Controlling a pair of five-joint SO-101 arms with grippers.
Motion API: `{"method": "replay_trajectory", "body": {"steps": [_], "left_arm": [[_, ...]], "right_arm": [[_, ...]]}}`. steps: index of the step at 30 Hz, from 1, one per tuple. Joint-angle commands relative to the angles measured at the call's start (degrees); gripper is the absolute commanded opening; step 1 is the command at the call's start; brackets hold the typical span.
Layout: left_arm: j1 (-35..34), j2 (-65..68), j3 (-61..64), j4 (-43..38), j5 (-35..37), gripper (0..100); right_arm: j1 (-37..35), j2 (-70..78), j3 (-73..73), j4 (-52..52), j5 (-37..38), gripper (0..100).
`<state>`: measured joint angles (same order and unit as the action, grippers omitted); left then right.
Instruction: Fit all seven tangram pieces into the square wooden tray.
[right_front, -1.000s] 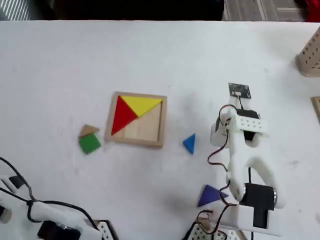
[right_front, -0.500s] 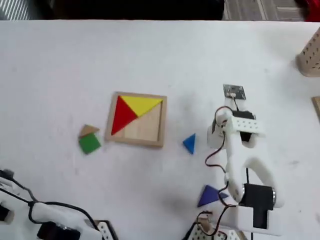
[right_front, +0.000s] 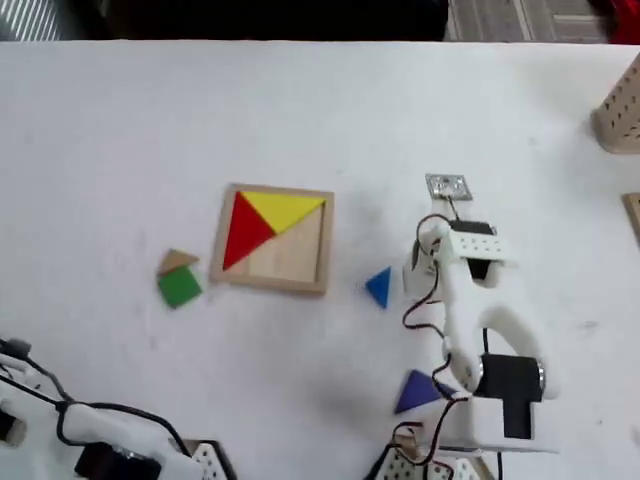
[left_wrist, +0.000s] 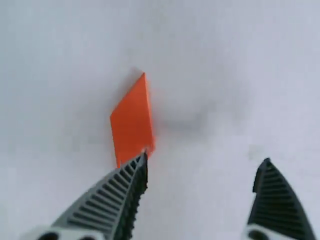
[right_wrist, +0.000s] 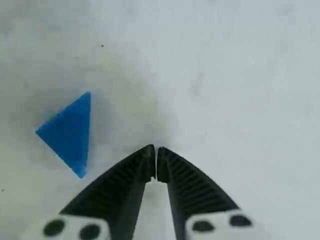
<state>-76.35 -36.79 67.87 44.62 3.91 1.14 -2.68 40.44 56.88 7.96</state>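
The square wooden tray (right_front: 300, 262) lies left of the table's middle, holding a red triangle (right_front: 243, 232) and a yellow triangle (right_front: 283, 207). A tan triangle (right_front: 178, 261) and a green square (right_front: 180, 288) sit just left of the tray. To the tray's right lies a small blue triangle (right_front: 379, 287), also (right_wrist: 70, 132). My right gripper (right_wrist: 154, 162) is shut and empty on the bare table beside that piece. A purple triangle (right_front: 418, 390) lies by the right arm's base. Over an orange parallelogram (left_wrist: 132, 121) my left gripper (left_wrist: 204, 165) stands open, one fingertip at the piece's corner.
The right arm (right_front: 468, 300) stretches from the front edge toward the table's middle. The left arm (right_front: 90, 440) with its cables sits at the front left corner. A perforated wooden block (right_front: 620, 110) stands at the far right edge.
The right arm has swung left, bringing its shut gripper closer to the blue triangle. The pieces have not moved.
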Motion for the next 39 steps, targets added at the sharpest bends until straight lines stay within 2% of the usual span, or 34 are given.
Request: {"method": "replay_trajectory", "body": {"steps": [1,9,19,23,26,31,36,39], "left_arm": [[-0.5,-1.2,-11.7,14.9,-2.4,35],[-0.4,2.4,-25.1,24.2,-2.3,35],[-0.7,42.5,-47.7,35.8,-2.9,35],[-0.7,51.0,-54.1,37.4,-2.9,35],[-0.7,52.5,-54.9,36.9,-3.3,33],[-0.7,52.9,-54.0,32.1,-8.7,22],[-0.5,52.9,-49.6,21.8,-9.1,22],[-0.5,52.5,-49.5,18.8,-9.1,21]], "right_arm": [[-0.2,2.0,-3.8,-0.3,0.9,1.9],[-0.3,4.2,-5.7,0.8,1.0,1.9],[-0.4,4.3,-5.7,0.7,2.9,1.9],[-0.4,4.3,-5.7,0.5,3.0,1.9],[-0.4,4.3,-5.7,0.4,3.0,1.9],[-0.4,4.3,-5.8,-0.3,4.0,3.3],[-0.5,4.3,-5.8,-0.3,4.3,4.5],[-1.3,4.3,-5.7,-0.3,4.2,4.5]]}}
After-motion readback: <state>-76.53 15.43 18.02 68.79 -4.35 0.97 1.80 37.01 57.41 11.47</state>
